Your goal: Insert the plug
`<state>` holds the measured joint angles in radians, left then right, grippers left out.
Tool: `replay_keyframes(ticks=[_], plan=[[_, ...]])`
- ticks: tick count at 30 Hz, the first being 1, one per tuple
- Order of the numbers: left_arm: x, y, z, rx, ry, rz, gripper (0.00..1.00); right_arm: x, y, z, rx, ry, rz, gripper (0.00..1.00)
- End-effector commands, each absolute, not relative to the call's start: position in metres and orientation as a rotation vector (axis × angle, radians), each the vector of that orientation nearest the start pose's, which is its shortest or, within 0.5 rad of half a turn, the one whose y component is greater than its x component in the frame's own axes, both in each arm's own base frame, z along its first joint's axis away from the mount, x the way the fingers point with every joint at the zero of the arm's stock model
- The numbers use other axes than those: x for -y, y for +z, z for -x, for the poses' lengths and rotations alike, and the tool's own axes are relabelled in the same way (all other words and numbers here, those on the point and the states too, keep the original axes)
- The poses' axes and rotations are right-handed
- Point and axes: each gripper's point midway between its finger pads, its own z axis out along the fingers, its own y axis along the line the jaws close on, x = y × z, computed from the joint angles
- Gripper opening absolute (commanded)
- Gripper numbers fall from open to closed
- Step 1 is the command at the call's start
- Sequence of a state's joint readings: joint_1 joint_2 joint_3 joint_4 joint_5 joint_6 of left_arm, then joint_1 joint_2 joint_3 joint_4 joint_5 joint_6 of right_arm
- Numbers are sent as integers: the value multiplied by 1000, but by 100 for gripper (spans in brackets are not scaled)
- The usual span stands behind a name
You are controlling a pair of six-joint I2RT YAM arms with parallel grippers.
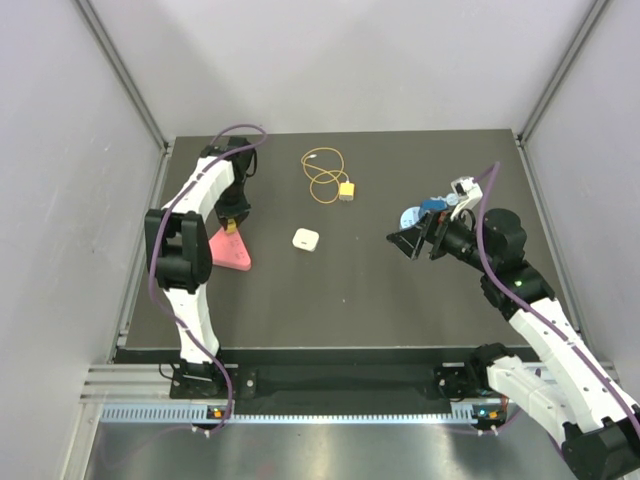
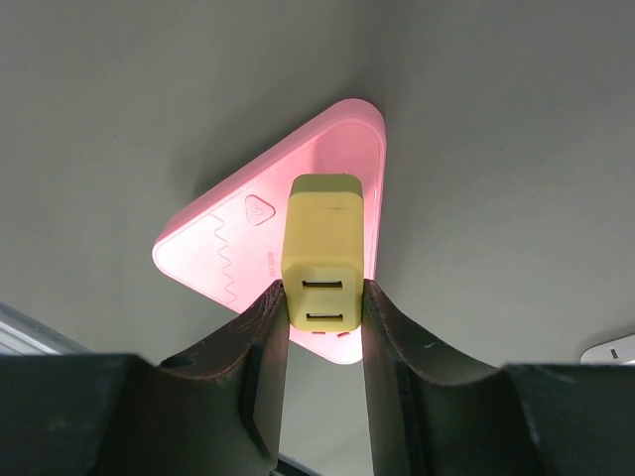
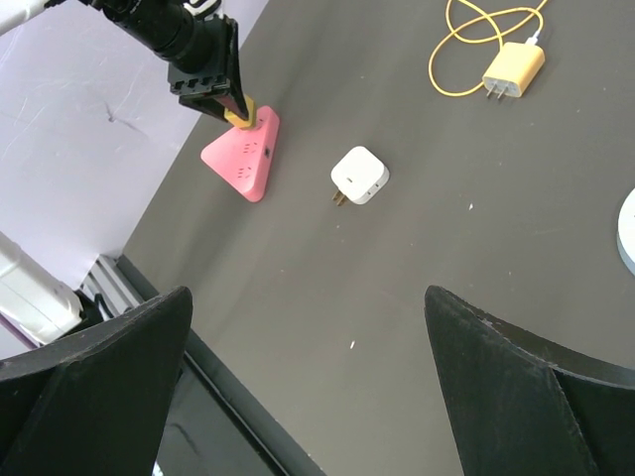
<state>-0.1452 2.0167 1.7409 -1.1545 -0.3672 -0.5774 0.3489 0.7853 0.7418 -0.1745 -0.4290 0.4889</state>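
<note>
Right wrist view: the plug (image 3: 514, 69), smooth, yellow and squarish on a thin looped wire (image 3: 458, 52), is laid flat on the matte table (image 3: 446, 278), long axis diagonal, prongs aimed lower-left, while another yellow block (image 2: 322, 248) is pinched by the left gripper (image 2: 322, 297) and the right gripper (image 3: 308, 297) is held spread wide.

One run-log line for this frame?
left claw: shut on yellow two-port adapter at pink triangular power strip | right claw: open, empty | wired yellow plug: loose on table
</note>
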Motion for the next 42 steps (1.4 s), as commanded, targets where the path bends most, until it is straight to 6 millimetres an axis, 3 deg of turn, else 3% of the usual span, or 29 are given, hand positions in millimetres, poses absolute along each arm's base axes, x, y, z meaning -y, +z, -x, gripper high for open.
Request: replay_keyframes(ticks=[1,6,11,34,42], plan=[[10,90,-386,-2808,452,657,0,-182,295,-245,-1778,951,218,100],[7,87,-387,-2809,475,664,0,-179,297,-245,-1772,928,219,100],[2,97,-385,-2785,506,671,0,-178,295,-246,-1779,913,221,100],[11,107,-380,-2754,400,778,0,-176,294,-244,-1780,904,222,100],[7,111,-374,-2752,436,803,0,-176,297,-244,-1775,903,230,100]])
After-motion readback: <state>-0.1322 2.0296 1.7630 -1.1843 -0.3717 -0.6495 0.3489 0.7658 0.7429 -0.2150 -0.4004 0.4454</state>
